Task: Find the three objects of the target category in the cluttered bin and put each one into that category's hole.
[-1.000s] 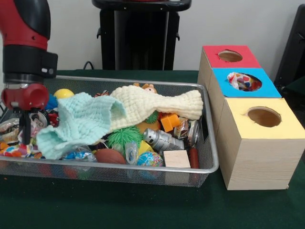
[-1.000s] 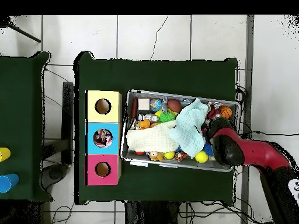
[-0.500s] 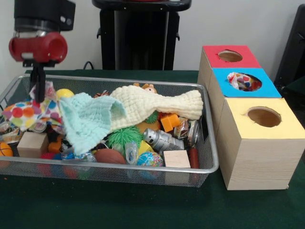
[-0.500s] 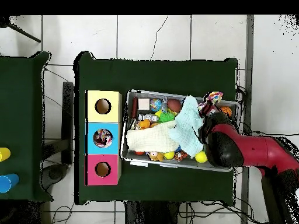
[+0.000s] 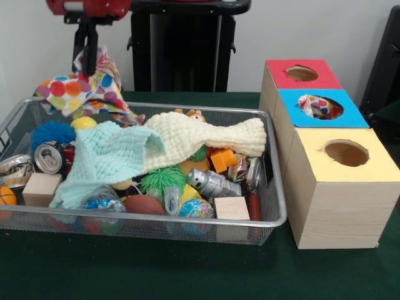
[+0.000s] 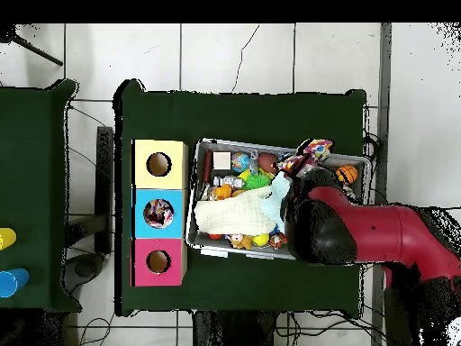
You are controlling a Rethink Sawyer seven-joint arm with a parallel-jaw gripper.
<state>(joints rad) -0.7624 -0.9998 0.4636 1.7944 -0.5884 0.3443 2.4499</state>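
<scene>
Gripper (image 5: 87,53) jaws closed on spotty cloth (image 5: 84,94), lifted above left end of wire bin (image 5: 275,187). Blue cloth (image 5: 106,159) inside bin.

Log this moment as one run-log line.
gripper: shut on spotted cloth | cloth: lifted above bin | blue hole: holds one cloth | next: probably carry to blue hole

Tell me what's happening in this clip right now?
The Sawyer arm's gripper is shut on a polka-dot cloth and holds it in the air above one end of the wire mesh bin. The bin is crowded with a mint knit cloth, a cream knit cloth, balls, cans and wooden blocks. Beside it stand three boxes; the blue box already has a patterned cloth poking from its hole.
</scene>
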